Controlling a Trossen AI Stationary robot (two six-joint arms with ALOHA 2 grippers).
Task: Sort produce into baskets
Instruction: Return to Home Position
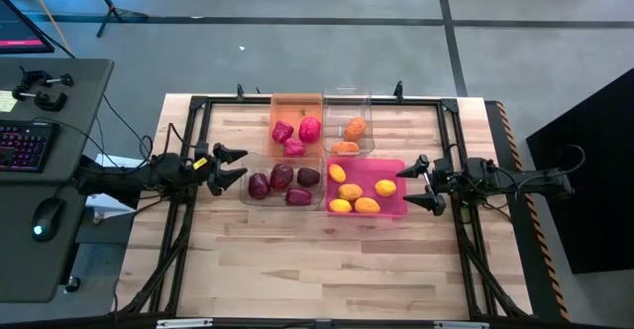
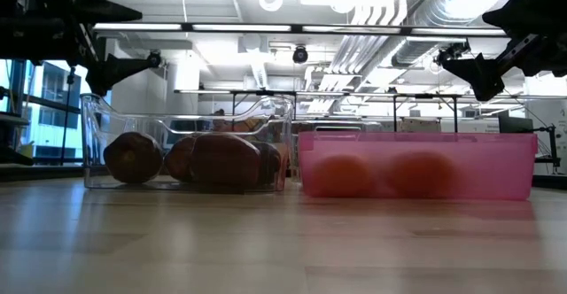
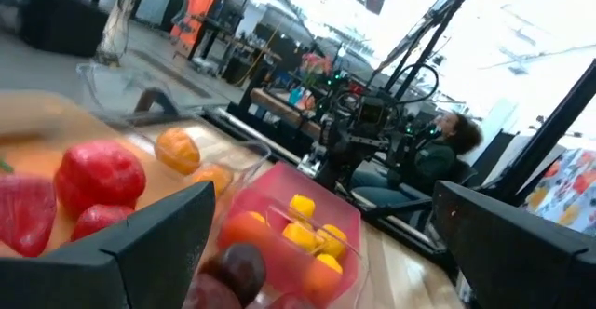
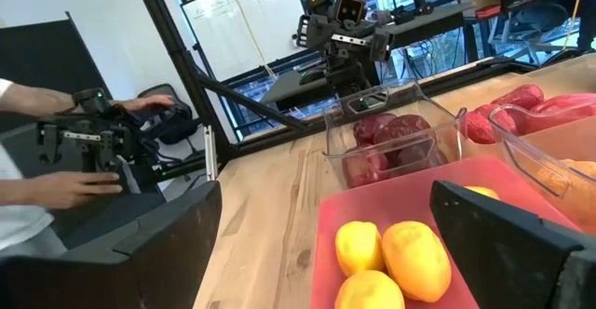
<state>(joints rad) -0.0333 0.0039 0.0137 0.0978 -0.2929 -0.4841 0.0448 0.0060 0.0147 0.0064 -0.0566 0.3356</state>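
Four baskets stand together at the table's middle. The orange basket (image 1: 296, 121) holds three pink-red pieces (image 1: 295, 134). The far clear basket (image 1: 348, 123) holds two orange pieces (image 1: 354, 129). The near clear basket (image 1: 282, 182) holds several dark maroon pieces (image 1: 283, 176). The pink basket (image 1: 366, 187) holds several yellow and orange pieces (image 1: 362, 192). My left gripper (image 1: 238, 167) is open and empty, raised just left of the near clear basket. My right gripper (image 1: 417, 182) is open and empty, raised just right of the pink basket.
A black frame (image 1: 317, 101) runs around the table's working area. A desk with a keyboard (image 1: 22, 144) and mouse stands left of the table. A person's hands (image 4: 65, 183) work a device beyond the table's near side. Bare wood lies toward the table's near edge.
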